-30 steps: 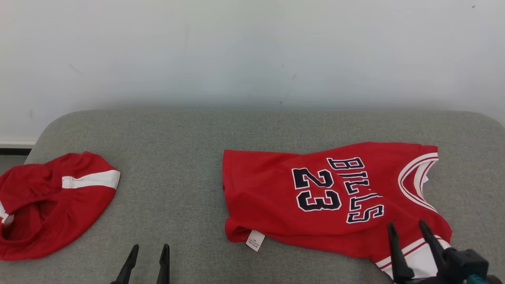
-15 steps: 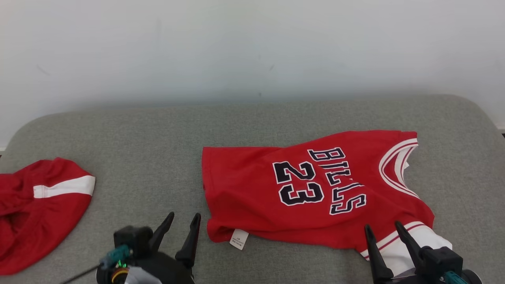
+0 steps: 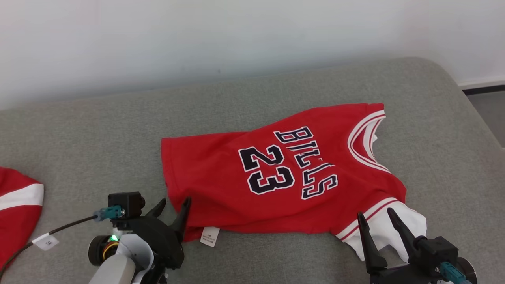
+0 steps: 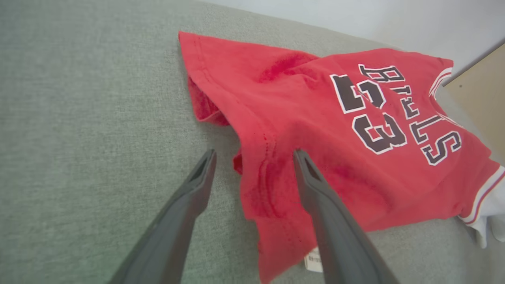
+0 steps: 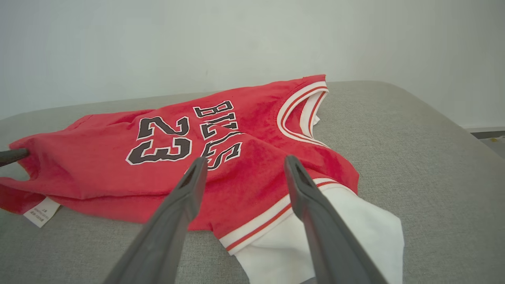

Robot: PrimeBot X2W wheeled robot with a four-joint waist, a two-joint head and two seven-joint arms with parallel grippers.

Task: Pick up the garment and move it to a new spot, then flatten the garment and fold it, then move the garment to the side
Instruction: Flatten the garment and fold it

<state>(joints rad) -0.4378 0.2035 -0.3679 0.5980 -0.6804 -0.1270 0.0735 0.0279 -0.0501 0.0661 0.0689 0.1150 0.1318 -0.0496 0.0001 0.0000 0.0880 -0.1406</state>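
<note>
- Far left: a second red-and-white garment lies on the grey cushion.
- Left gripper: spread wide, empty, tips at the hem corner of the jersey.
- The jersey is red with a dark "23". It lies rumpled mid-cushion, collar to the right.
- Right gripper: wide open, empty, by the white patch under the striped trim.
- Left wrist view reveals the hem doubled under.

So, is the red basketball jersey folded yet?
No: the jersey lies spread out on the grey cushion, its whole printed front showing and its hem corner rumpled.
</note>
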